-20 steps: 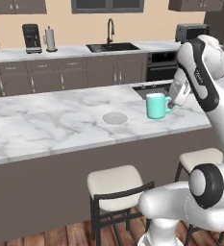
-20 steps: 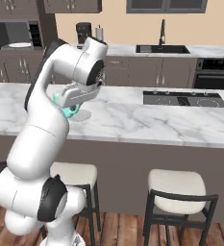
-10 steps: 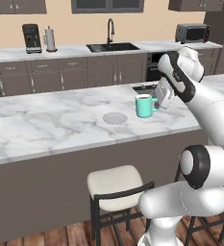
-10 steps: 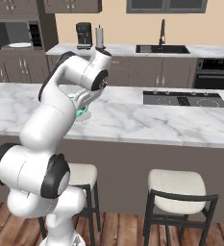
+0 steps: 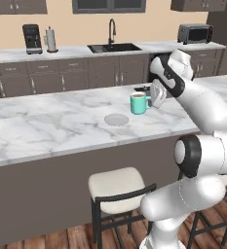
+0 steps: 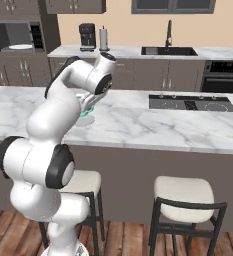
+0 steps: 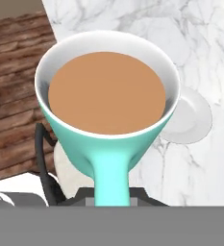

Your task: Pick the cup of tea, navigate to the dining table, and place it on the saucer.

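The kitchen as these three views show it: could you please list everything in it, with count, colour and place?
cup of tea: one, teal, held above the table
saucer: one, pale grey, on the table left of the cup
dining table: one, white marble top
stools: two, cream seats, in front of the table
sink: one, dark, back counter
coffee machine: one, black, back counter
paper roll: one, white, beside it
toaster oven: one, grey, back counter
cooktop: one, black, set in the table
gripper: one, white, holding the cup's handle

In the left base view, the small teal-green cup of tea (image 5: 140, 103) hangs over the long white marble dining table (image 5: 47, 124), just right of the small flat round pale grey saucer (image 5: 117, 119) lying on that table.
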